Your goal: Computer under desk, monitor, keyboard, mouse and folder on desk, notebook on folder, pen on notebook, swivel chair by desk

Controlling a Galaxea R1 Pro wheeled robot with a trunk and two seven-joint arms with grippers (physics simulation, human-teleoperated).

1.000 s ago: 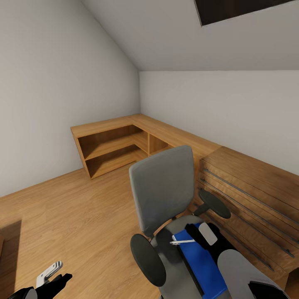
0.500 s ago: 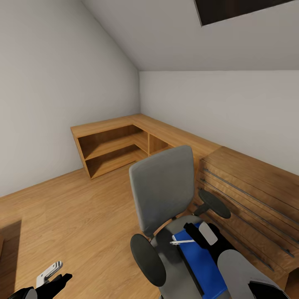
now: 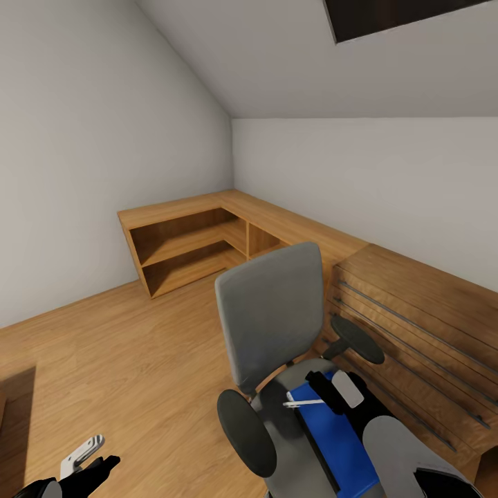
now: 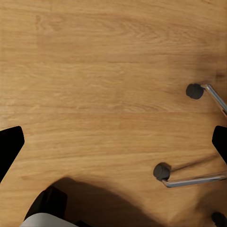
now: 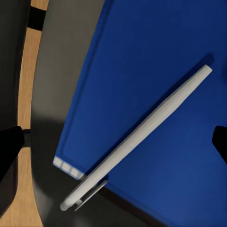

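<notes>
Wooden flooring [image 3: 124, 360] spreads under a sloped white ceiling, with one low L-shaped open shelf unit [image 3: 200, 242] in the far corner and one light-wood drawer chest [image 3: 415, 325] with long bar handles along the right wall, its near end cut off by the frame edge. One swivel chair [image 3: 273, 325] stands just beside the chest, grey back upright and facing the robot, two black armrests out to the sides; its chrome base is hidden from the head camera, though the left wrist view catches two chrome legs with black castors [image 4: 162, 171] on the floor. On the seat lies one blue folder [image 3: 332, 436], partly covered by the right arm, its long axis running from the backrest toward the robot. One pen [image 5: 142, 135] lies across the folder's far end, crosswise to it, its clip end overhanging the folder's edge. The right end effector [image 3: 332, 391] hovers over the pen with fingers spread wide, gripping nothing. The left end effector [image 3: 93, 470] hangs low over the floor, also open and empty, mostly cut off at the frame's bottom.
</notes>
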